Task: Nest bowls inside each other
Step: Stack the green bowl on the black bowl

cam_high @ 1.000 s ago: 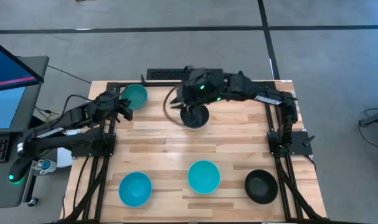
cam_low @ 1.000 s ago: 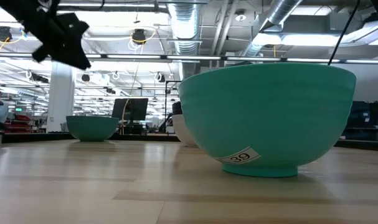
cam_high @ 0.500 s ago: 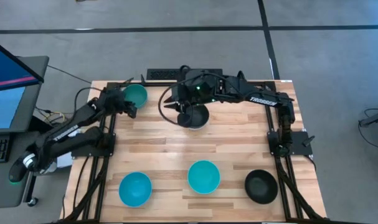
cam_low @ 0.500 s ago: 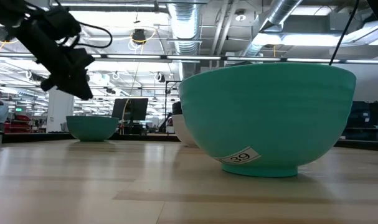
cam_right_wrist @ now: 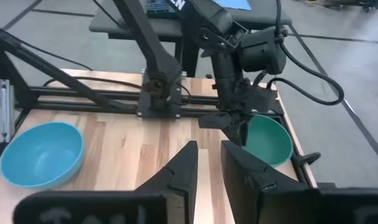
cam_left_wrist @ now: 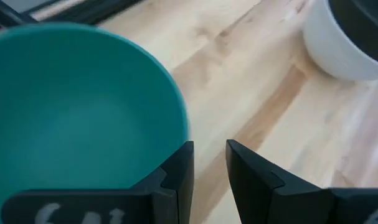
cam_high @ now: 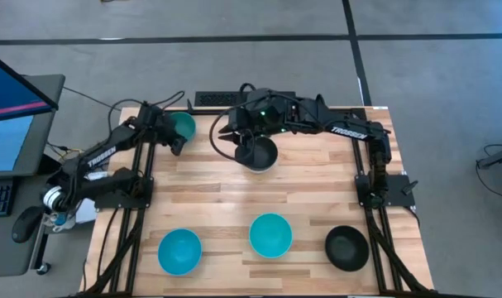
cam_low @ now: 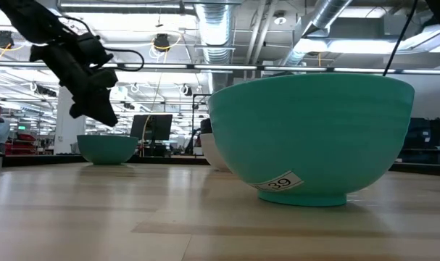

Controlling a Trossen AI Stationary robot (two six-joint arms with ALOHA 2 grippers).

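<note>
The left gripper (cam_high: 169, 137) hangs above the near rim of the dark teal-green bowl (cam_high: 182, 126) at the table's (cam_high: 308, 186) far left, fingers (cam_left_wrist: 179, 171) a narrow gap apart, gripping nothing. The right gripper (cam_high: 227, 136), slightly parted and empty, sits beside the white bowl (cam_high: 258, 156) holding 1 black bowl (cam_high: 260, 151). 2 turquoise-blue bowls (cam_high: 179, 251) and another black bowl (cam_high: 346, 247) line the near edge.

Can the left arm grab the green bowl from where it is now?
Probably yes. The left end effector hangs right beside the rim of the green bowl, fingers slightly apart, and nothing lies between them. The white bowl sits farther off, and the right end effector is above it.
</note>
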